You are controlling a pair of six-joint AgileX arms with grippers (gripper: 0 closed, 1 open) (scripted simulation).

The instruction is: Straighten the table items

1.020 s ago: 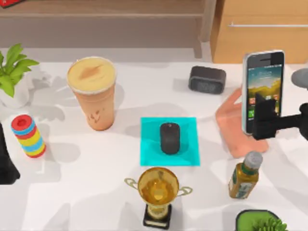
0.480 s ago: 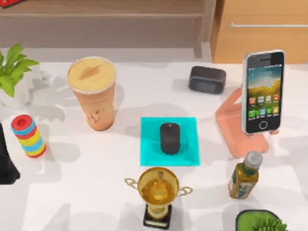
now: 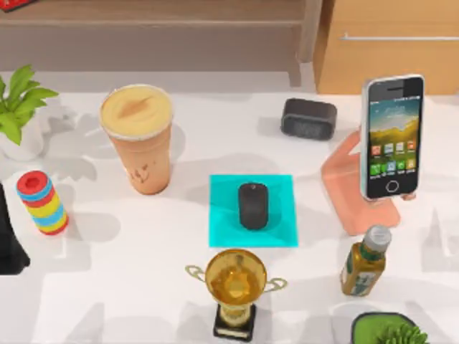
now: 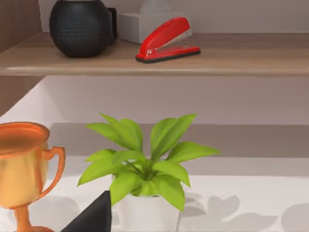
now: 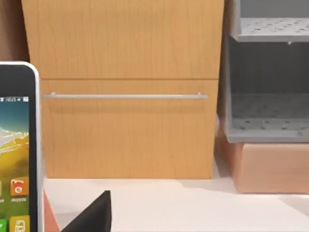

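White table [image 3: 143, 287], wide and cluttered, carries everything. Largest task item: tan drink cup [image 3: 138, 140], upright, left of centre, foamy top level, well apart from the rest. Smartphone [image 3: 391, 136] stands upright on a salmon stand [image 3: 351, 193] at the right side, screen facing the camera; its white edge also appears in the right wrist view. Black mouse [image 3: 253, 205] lies centred on a teal mat [image 3: 253, 210], long axis running front to back. Non-task clutter nearby: gold trophy [image 3: 235, 290] just in front of the mat, striped ring stack [image 3: 42, 203] at left, small bottle [image 3: 365, 261] in front of the phone stand, dark speaker [image 3: 308, 118] behind. Left arm [image 3: 8, 244] is a dark shape at the left edge, parked; each wrist view gives just a black fingertip sliver, so cannot tell how far either hand is open or whether it has hold of anything. All three items look placed. Risks, as judged: the phone stands tall on a narrow rest, so a brush from the right arm would topple it; the cup could tip if nudged high.
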